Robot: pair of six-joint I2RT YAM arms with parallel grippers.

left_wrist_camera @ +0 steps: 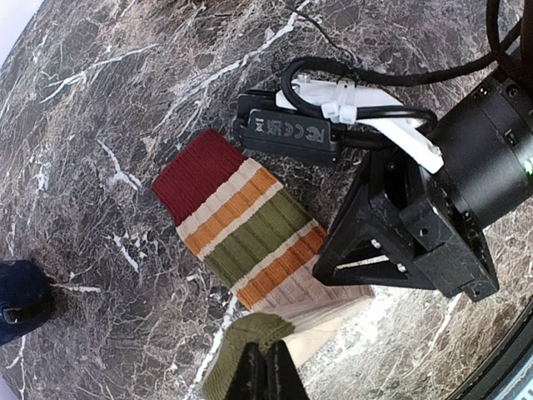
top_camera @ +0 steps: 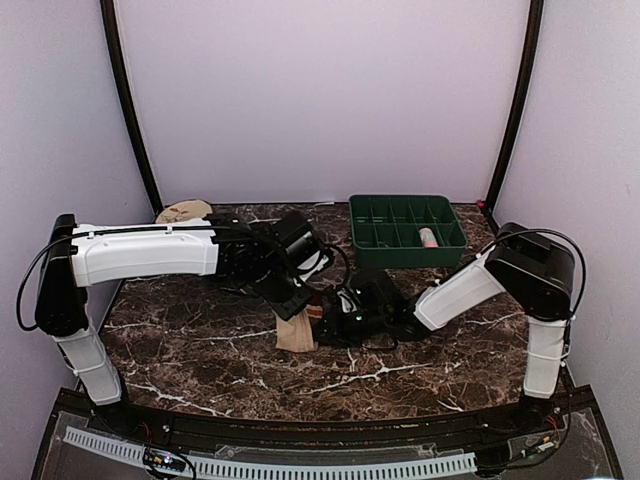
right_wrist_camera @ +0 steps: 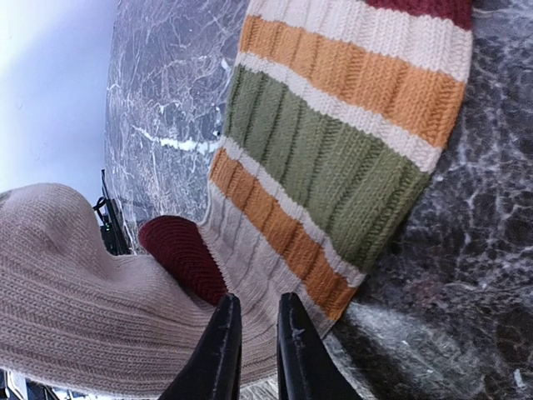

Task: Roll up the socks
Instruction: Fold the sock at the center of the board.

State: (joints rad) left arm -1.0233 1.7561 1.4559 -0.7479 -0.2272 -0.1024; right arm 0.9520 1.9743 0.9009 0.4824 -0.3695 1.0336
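1. Just ahead of your left fingers [left_wrist_camera: 250, 379], which are pinched together on its green end, the striped sock [left_wrist_camera: 241, 225] lies mostly flat.
2. Your right fingers [right_wrist_camera: 218, 350] stand slightly apart over its cream part.
3. The rolling looks barely begun.

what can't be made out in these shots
Top view: striped sock, mostly under the left arm and right arm meeting over it.
Top view: pink thing in the green tray, too small to identify.
Top view: beige plate, partly behind the left arm.
Left wrist view: dark blue object, cut off by the left edge.
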